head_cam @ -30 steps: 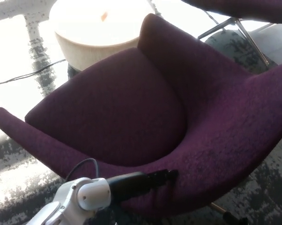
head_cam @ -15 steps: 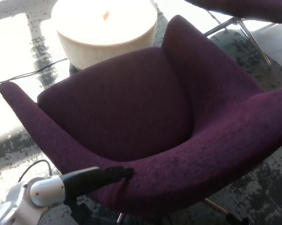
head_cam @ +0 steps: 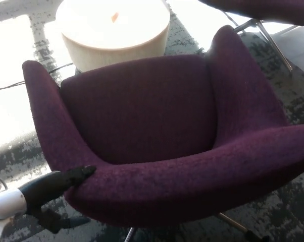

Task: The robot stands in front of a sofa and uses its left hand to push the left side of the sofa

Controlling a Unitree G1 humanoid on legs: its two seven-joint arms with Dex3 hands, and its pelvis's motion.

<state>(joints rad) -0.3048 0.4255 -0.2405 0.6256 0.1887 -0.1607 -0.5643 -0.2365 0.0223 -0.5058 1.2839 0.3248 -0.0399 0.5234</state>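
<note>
No text, label, brand, number or sign can be read anywhere in the view.

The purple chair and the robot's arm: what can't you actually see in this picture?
Head view:
- Left hand: pressed to the purple chair; finger positions unreadable against dark fabric.
- Right hand: out of frame.
- Chair base: mostly hidden under the seat.
- Orange mark on the round white table: too small, overexposed.
</note>
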